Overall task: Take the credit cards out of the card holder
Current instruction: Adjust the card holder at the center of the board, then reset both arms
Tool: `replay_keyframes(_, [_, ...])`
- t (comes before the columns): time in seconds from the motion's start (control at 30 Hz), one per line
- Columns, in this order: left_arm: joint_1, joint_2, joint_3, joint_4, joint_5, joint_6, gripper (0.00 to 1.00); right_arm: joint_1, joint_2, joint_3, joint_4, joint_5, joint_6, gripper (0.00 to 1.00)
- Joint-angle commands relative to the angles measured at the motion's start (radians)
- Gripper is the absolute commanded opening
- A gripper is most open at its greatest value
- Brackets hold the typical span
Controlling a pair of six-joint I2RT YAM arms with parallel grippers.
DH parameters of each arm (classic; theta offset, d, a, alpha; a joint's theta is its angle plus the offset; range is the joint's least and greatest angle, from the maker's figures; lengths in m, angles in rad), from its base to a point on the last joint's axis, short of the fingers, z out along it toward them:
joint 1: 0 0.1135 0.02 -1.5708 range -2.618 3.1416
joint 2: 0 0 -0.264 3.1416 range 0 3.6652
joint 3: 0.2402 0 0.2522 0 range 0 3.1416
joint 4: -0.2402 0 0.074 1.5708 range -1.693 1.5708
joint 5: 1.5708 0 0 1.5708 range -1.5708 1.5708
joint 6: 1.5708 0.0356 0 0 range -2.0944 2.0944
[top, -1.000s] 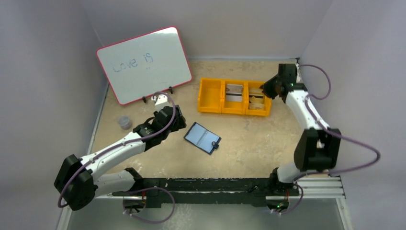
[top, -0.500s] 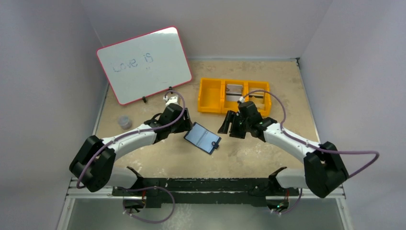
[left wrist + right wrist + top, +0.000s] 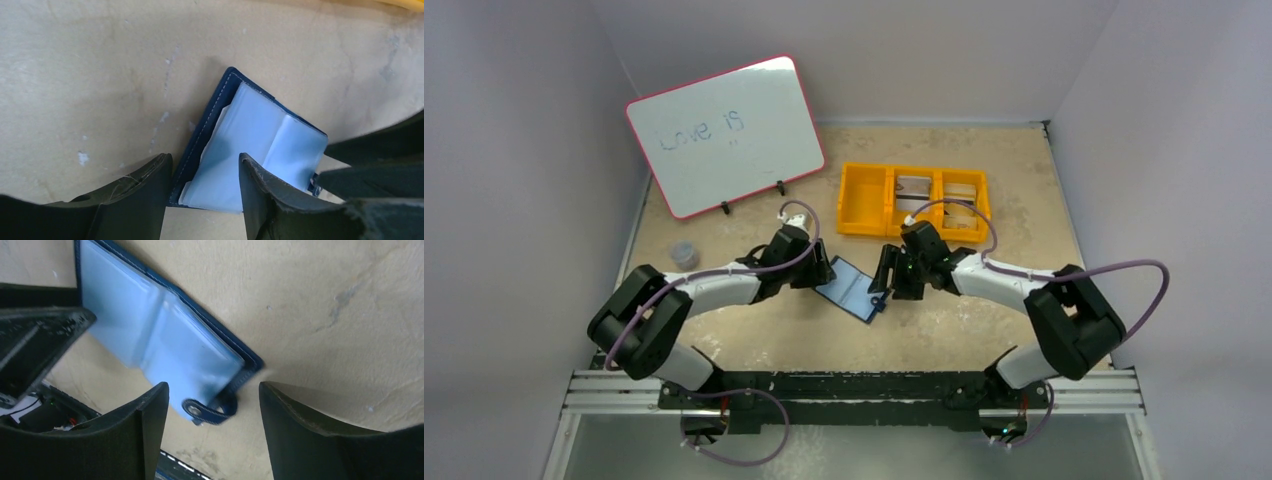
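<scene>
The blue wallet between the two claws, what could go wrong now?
The left gripper straddles a corner of the open wallet, so closing might pinch only the clear pockets. The right gripper is open beside the snap tab and could snag it, dragging the loose wallet across the table.

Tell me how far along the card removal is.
Done: cards lie in two orange tray compartments. In hand: left gripper and right gripper, jaws open, flank the opened card holder. To do: pull any cards left in its pale pockets; unclear whether any remain.
</scene>
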Motion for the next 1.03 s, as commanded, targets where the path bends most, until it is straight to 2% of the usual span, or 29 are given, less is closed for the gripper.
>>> replay_keyframes(0.0, [0.005, -0.031, -0.073, 0.110, 0.141, -0.047, 0.51, 0.000, 0.000, 0.021, 0.069, 0.010, 0.033, 0.69])
replay_keyframes(0.1, [0.005, -0.105, -0.136, 0.144, 0.167, -0.088, 0.49, -0.016, -0.038, 0.051, 0.076, 0.038, 0.039, 0.71])
replay_keyframes(0.2, [0.005, -0.213, -0.121, -0.054, 0.015, -0.056, 0.47, -0.019, -0.074, 0.161, -0.113, 0.229, 0.025, 0.72])
replay_keyframes(0.27, [0.006, -0.325, -0.127, -0.120, -0.078, -0.078, 0.50, -0.020, -0.111, 0.206, -0.197, 0.390, 0.027, 0.75])
replay_keyframes(0.4, [0.005, -0.519, -0.066, -0.241, -0.264, -0.076, 0.63, -0.020, -0.223, 0.269, -0.229, 0.618, -0.054, 0.76])
replay_keyframes(0.47, [0.005, -0.575, 0.002, -0.323, -0.388, -0.055, 0.65, -0.019, -0.301, 0.316, -0.185, 0.713, -0.134, 0.77])
replay_keyframes(0.57, [0.005, -0.630, 0.121, -0.424, -0.554, -0.012, 0.69, -0.020, -0.427, 0.310, -0.015, 0.745, -0.334, 0.80])
replay_keyframes(0.7, [0.006, -0.635, 0.261, -0.535, -0.745, 0.035, 0.73, -0.020, -0.534, 0.301, 0.124, 0.767, -0.510, 0.92])
replay_keyframes(0.77, [0.005, -0.624, 0.318, -0.583, -0.822, 0.031, 0.74, -0.020, -0.549, 0.309, 0.127, 0.783, -0.545, 0.95])
replay_keyframes(0.87, [0.005, -0.612, 0.386, -0.635, -0.858, 0.052, 0.75, -0.020, -0.554, 0.322, 0.105, 0.794, -0.541, 0.96])
replay_keyframes(1.0, [0.006, -0.645, 0.375, -0.590, -0.872, 0.067, 0.77, -0.020, -0.568, 0.298, 0.124, 0.785, -0.526, 0.97])
